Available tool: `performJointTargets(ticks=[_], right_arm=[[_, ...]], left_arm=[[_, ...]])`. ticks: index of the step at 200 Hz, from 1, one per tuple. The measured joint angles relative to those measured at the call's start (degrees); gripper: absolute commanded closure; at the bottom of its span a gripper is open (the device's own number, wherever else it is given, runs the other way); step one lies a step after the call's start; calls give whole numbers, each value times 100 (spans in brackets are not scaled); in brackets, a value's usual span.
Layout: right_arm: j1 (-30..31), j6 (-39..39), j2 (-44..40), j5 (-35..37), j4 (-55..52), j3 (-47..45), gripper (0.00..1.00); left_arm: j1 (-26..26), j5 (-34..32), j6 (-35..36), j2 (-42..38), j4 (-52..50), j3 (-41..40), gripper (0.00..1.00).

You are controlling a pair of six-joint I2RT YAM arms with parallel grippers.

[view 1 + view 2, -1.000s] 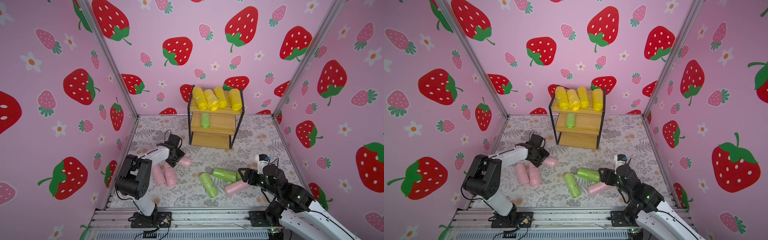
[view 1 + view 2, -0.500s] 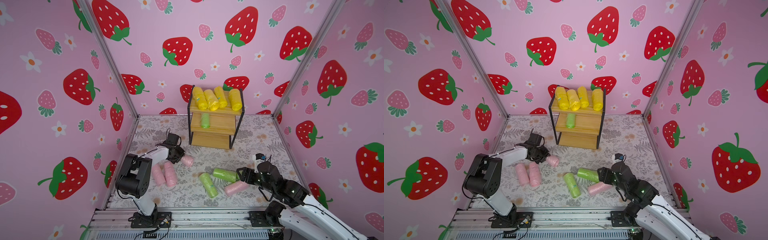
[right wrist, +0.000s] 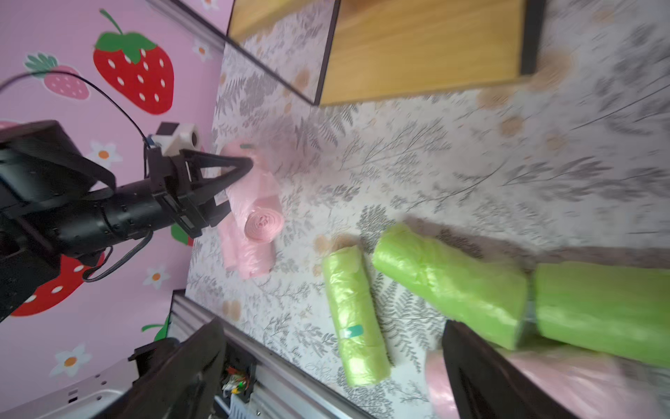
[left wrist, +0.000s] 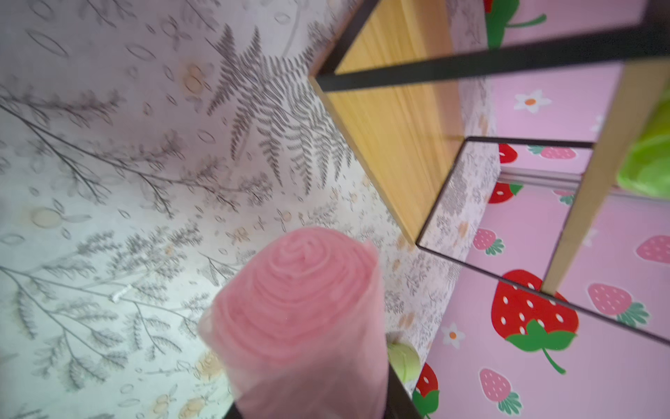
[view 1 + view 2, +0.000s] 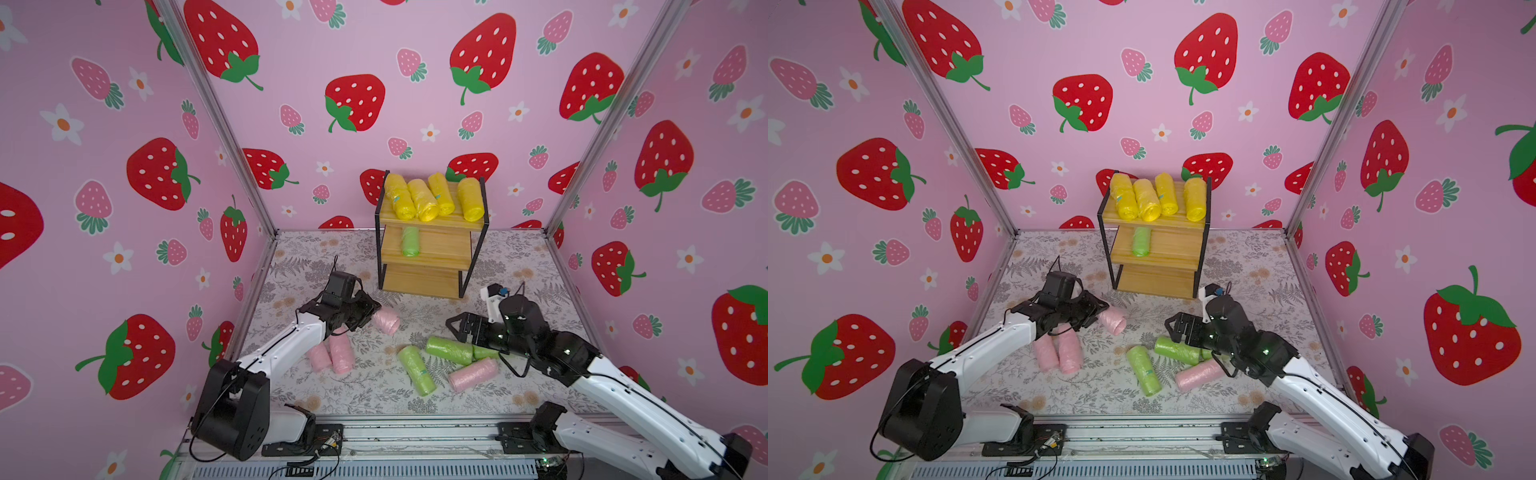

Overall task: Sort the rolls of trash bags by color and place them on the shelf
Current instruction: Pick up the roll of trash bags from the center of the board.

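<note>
We see the left end effector (image 5: pixel 374 317) clamped on a pale pink roll of crinkly plastic film (image 5: pixel 387 322). It is low over the fern-printed worktop (image 5: pixel 291 266), near the foot of the three-tier shelf of light wooden boards in a thin black wire frame (image 5: pixel 440 247). The right end effector (image 5: pixel 456 329) gapes wide and holds nothing, well above two light green film rolls (image 5: pixel 449 350) lying end to end.

Four yellow film rolls (image 5: pixel 432 199) sit on the top board, and one green roll (image 5: pixel 410 241) on the middle board. Loose on the worktop are two pink rolls (image 5: pixel 332 355) side by side, a third green roll (image 5: pixel 417 370), and a last pink roll (image 5: pixel 473 372) just beside the green pair.

We judge these risks. The film is glossy and soft, so the held roll may squash or slip out. Cylinders set down askew may roll off a board. A finger may snag the wire frame and shift the shelf, which looks light. The right end effector, closing lower down, may pinch both green rolls or knock the pink one.

In the left wrist view the held roll's end shows a spiral of wound layers.
</note>
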Motion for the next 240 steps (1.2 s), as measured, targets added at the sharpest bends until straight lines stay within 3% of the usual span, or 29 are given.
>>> performJointTargets(ticks=[42, 134, 210, 240], right_arm=[[1010, 313, 1449, -199, 940, 341, 1], [1388, 953, 2214, -39, 2518, 271, 1], [1456, 1248, 2490, -70, 3036, 269, 26], [1467, 1351, 2559, -125, 3283, 232, 47]], left_arm=[[-503, -48, -437, -688, 37, -496, 100], [-634, -192, -883, -1681, -68, -732, 100], [-640, -304, -1056, -1947, -74, -855, 100], [-643, -306, -1071, -1919, -68, -857, 100]])
